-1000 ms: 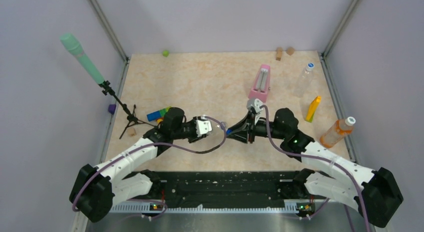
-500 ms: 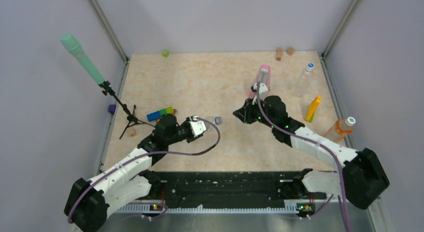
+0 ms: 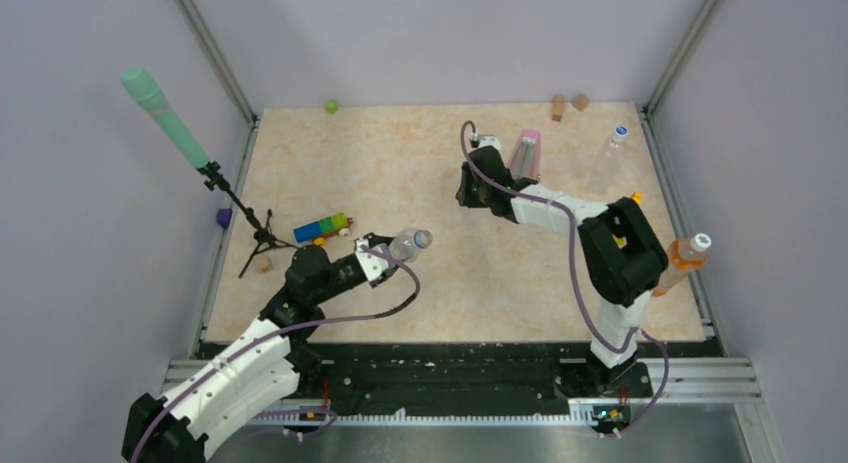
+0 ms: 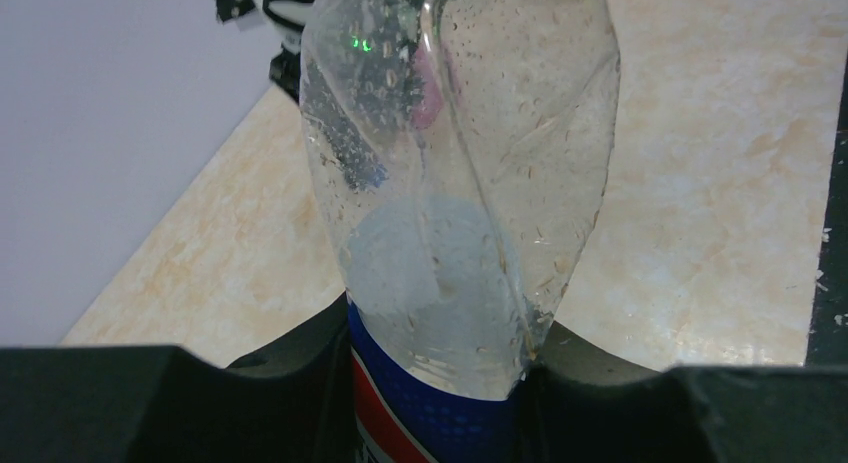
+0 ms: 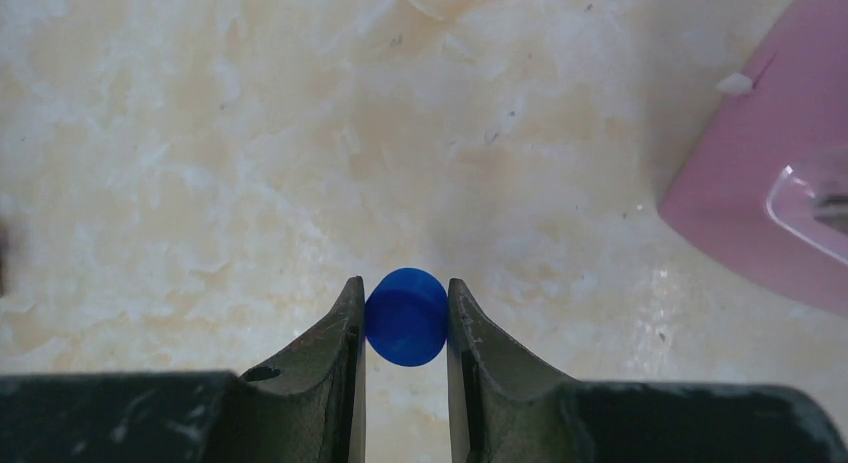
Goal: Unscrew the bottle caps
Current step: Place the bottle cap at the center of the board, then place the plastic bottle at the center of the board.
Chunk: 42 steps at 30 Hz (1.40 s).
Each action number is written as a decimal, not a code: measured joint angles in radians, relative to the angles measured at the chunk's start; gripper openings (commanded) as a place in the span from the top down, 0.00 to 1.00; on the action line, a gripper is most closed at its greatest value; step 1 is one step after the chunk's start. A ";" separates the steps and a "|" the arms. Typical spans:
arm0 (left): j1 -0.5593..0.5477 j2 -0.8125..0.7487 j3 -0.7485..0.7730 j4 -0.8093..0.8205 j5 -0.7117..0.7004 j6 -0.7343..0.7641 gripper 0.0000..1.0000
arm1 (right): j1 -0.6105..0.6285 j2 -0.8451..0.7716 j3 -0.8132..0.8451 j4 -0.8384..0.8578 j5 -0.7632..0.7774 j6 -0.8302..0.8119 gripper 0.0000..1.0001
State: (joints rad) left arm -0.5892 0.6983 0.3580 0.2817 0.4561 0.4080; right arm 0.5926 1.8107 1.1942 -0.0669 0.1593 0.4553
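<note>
The right hand has swung out beside the metronome, pinching the blue cap, while the left hand clamps its bottle; set the cap down low on the surface before letting go.

Left gripper is holding a bottle above the near left of the table, just right of a row of blocks and a microphone stand. Right gripper is pinching a cap over the middle, just left of the metronome. A second bottle is standing at the far right. A third bottle is standing by the right edge, apparently just behind the right arm's elbow.
</note>
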 measured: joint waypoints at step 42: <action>0.000 -0.094 -0.058 0.029 -0.014 -0.148 0.91 | 0.139 -0.735 -0.385 0.248 -0.292 0.063 0.43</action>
State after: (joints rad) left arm -0.5892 0.6041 0.3004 0.3111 0.4423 0.2600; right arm 0.7319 1.0760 0.8093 0.1814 -0.1326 0.5186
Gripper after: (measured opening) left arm 0.426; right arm 0.557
